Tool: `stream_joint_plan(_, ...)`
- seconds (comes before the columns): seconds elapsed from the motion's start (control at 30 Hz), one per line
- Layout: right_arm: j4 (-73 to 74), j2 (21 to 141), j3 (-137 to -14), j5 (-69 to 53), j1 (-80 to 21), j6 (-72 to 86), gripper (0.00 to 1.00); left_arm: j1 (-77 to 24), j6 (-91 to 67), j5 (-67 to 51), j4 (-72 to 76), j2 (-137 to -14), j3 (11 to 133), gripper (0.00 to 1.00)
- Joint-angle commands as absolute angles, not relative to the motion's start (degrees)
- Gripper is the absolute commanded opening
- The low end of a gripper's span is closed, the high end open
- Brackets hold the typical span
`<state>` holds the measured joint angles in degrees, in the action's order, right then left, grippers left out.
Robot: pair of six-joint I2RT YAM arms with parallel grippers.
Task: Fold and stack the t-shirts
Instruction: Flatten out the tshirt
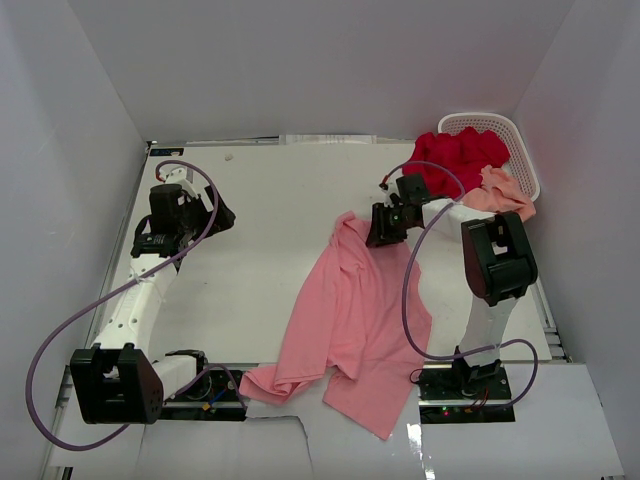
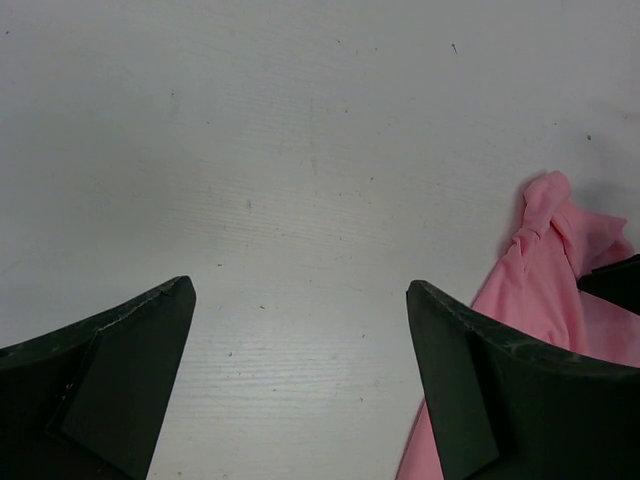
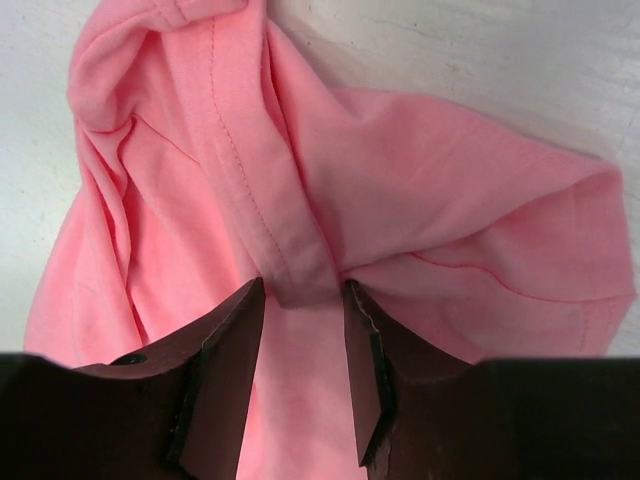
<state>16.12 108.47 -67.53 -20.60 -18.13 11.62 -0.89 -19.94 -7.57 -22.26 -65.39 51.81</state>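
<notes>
The right gripper (image 3: 305,292) is pinching the pink t-shirt (image 3: 420,190) by its hem; the left gripper (image 2: 300,290) is hovering, jaws spread, over the tabletop (image 2: 300,140).

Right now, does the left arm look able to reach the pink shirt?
Probably yes. The left gripper hangs open over bare table, and the pink shirt lies to its right with nothing between them. The right gripper pinches the shirt's far end, so mind that arm.

The bench (image 1: 260,200) lies open on the left and far middle; the pink t-shirt (image 1: 350,310) covers the centre, and the basket (image 1: 524,152) blocks the far-right corner.
</notes>
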Motion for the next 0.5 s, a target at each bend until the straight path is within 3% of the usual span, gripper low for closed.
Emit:
stream_joint_plan(0.0, 15.03, 110.30, -69.70, -20.65, -18.28, 10.99, 0.44, -0.88, -19.51, -8.44, -22.15, -65.30, 53.26, 0.98)
stream_joint_plan(0.03, 14.94, 110.39, -69.78, -20.57, -18.28, 10.99, 0.41, -0.88, -19.42, -8.44, -22.06, -65.30, 53.26, 0.98)
stream_joint_plan(0.13, 14.59, 110.13, -69.87, -20.65, -18.28, 10.99, 0.17, -0.88, -19.42, -8.44, -22.15, -65.30, 53.26, 0.98)
stream_joint_plan(0.2, 14.76, 109.43, -70.22, -20.83, -18.28, 11.16, 0.08, -0.88, -19.34, -8.44, -22.06, -65.30, 53.17, 0.98)
stream_joint_plan(0.47, 21.96, 105.38, -83.19, -19.34, -18.37, 9.32, 0.08, -1.58, -17.76, -15.79, -20.05, -65.74, 52.74, 0.98)
